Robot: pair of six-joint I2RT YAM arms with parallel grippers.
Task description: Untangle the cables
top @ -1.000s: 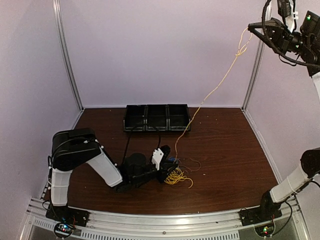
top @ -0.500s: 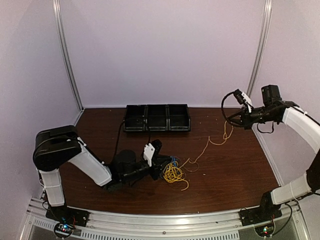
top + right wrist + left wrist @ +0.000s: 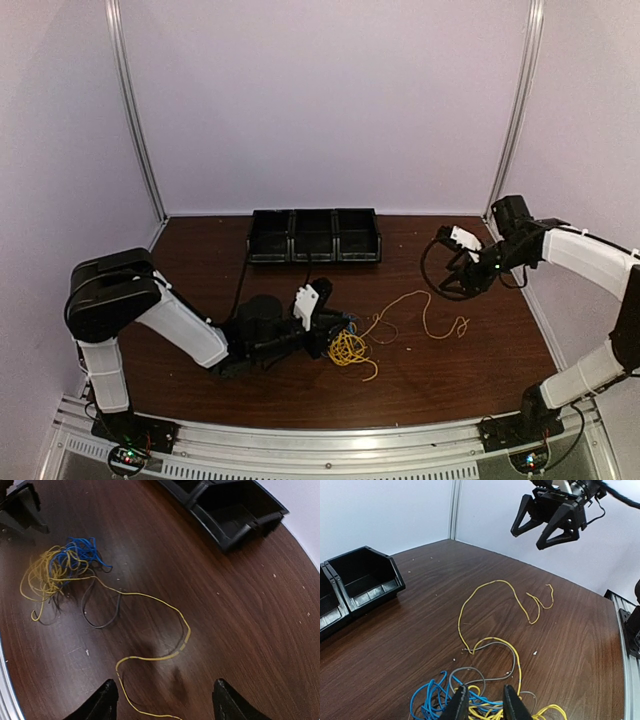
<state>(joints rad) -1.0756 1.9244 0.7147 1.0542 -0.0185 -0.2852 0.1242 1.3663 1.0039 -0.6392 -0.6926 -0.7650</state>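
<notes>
The cables lie mid-table as a tangle [image 3: 347,347] of yellow, blue [image 3: 427,700] and grey [image 3: 505,647] wire, also seen in the right wrist view [image 3: 60,567]. One long yellow cable [image 3: 425,305] trails out of it to the right and lies flat in loose curves [image 3: 490,585] [image 3: 165,605]. My left gripper [image 3: 335,330] hovers at the tangle's left edge. Its jaws [image 3: 485,686] stand a little apart, with nothing in the gap. My right gripper [image 3: 447,280] hovers above the yellow cable's far end, wide open [image 3: 164,682] and empty.
A row of three black bins [image 3: 314,235] stands at the back centre of the brown table; the bins [image 3: 362,575] [image 3: 235,510] also show in both wrist views. Walls with metal posts [image 3: 512,120] enclose the table. A metal rail [image 3: 330,440] runs along the front edge.
My right gripper dropped from high at the right, opened and let go of the yellow cable, which now lies on the table. The left jaws parted slightly.
</notes>
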